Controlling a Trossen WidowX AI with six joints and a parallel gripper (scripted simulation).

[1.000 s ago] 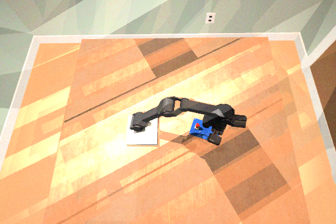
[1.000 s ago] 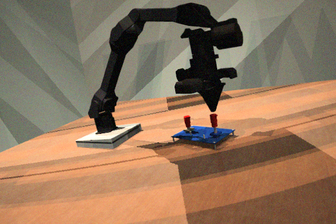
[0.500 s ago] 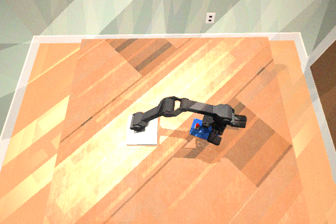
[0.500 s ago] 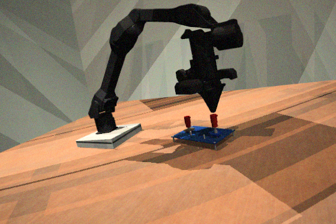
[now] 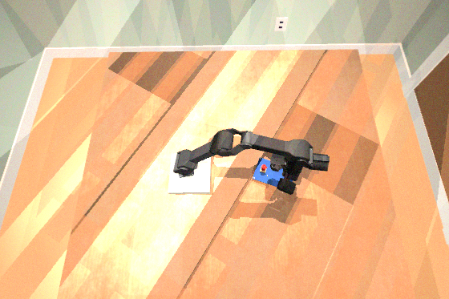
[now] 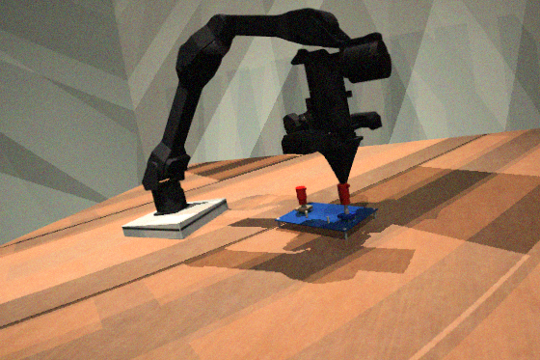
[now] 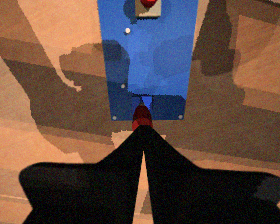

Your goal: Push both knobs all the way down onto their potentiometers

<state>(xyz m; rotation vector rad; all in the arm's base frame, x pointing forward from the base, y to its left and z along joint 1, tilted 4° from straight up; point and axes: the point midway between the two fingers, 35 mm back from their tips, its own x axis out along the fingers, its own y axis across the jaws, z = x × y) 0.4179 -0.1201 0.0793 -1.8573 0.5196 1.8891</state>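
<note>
On the board's right side, the right knob (image 6: 343,194) (image 7: 142,120) stands high on its shaft, under the clenched, empty gripper (image 6: 343,182) (image 7: 144,129) — press straight down, slowly, centred; sideways force could loosen the potentiometer from the circuit board (image 5: 262,176) (image 6: 315,216) (image 7: 162,70).

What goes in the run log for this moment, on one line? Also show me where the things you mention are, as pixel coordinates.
gripper (image 6: 343,182) (image 7: 144,129): shut, tip at top of farther-from-base red knob (image 6: 343,194) (image 7: 142,118) | that knob: not seated | release: pending
</note>
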